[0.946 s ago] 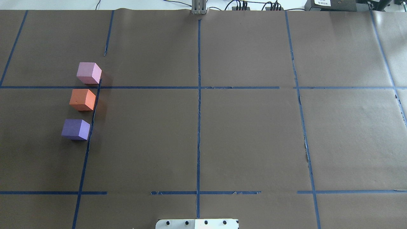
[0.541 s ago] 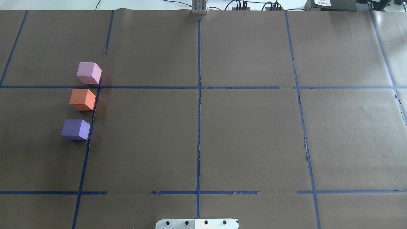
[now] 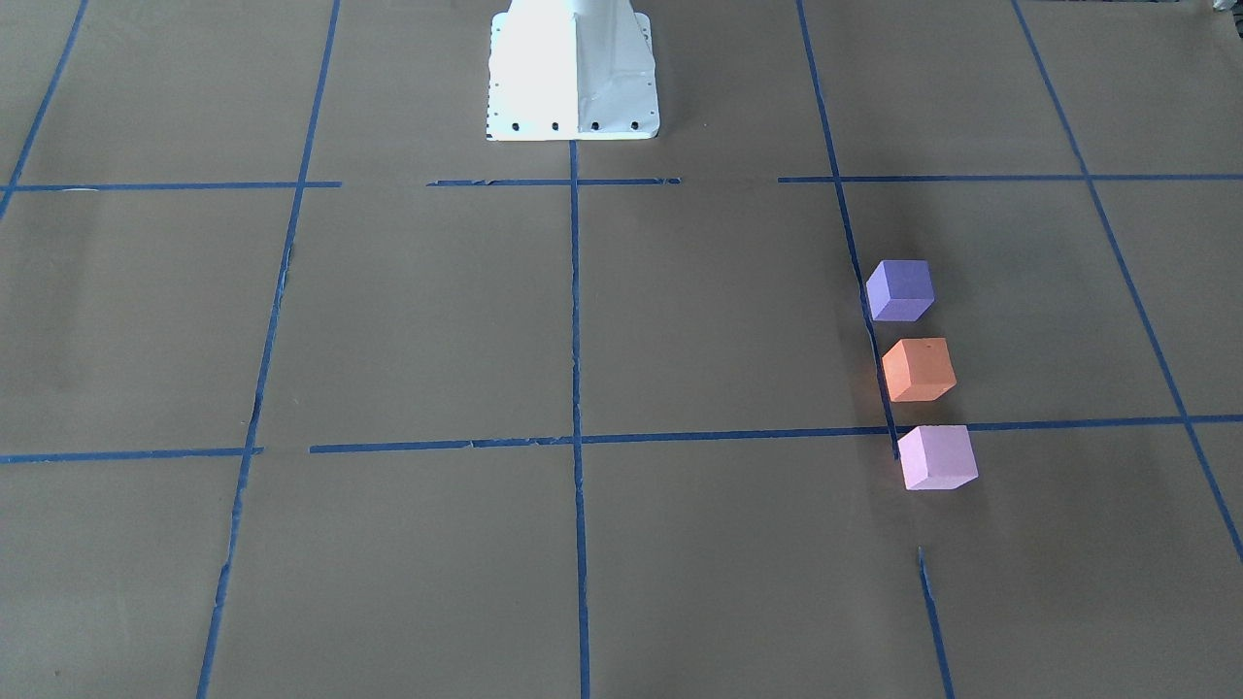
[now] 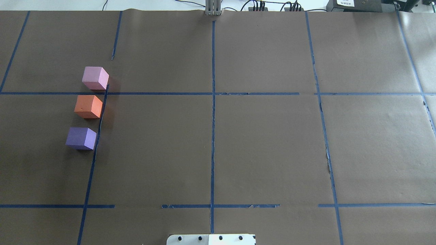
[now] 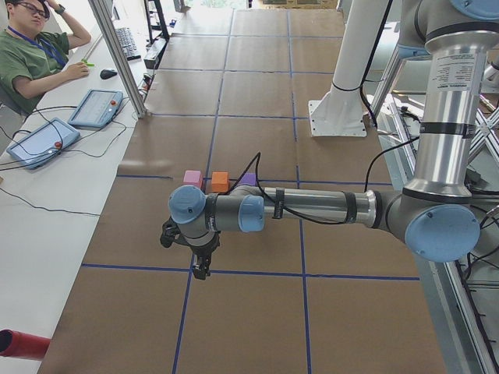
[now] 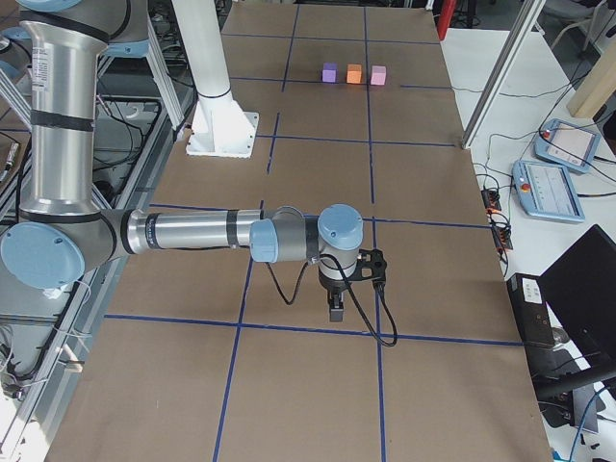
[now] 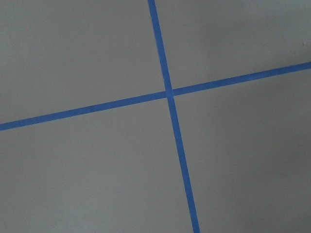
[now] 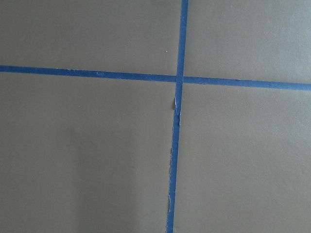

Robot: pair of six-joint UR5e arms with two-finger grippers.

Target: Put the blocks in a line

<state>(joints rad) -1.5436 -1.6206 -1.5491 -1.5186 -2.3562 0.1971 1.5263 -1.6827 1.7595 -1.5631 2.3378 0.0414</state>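
Three foam cubes stand in a straight row on the brown paper, small gaps between them: pale pink block (image 4: 95, 78), orange block (image 4: 88, 106), dark purple block (image 4: 81, 138). They also show in the front view: purple (image 3: 900, 289), orange (image 3: 919, 369), pink (image 3: 936, 456). My left gripper (image 5: 201, 269) shows only in the left side view, pointing down, nearer that camera than the row. My right gripper (image 6: 335, 313) shows only in the right side view, far from the blocks (image 6: 353, 73). I cannot tell whether either is open or shut. Both wrist views show only tape lines.
The white robot base (image 3: 573, 68) stands at the table's middle on my side. Blue tape (image 4: 213, 102) marks a grid on the paper. An operator (image 5: 31, 54) sits at a side desk with control tablets (image 5: 95, 107).
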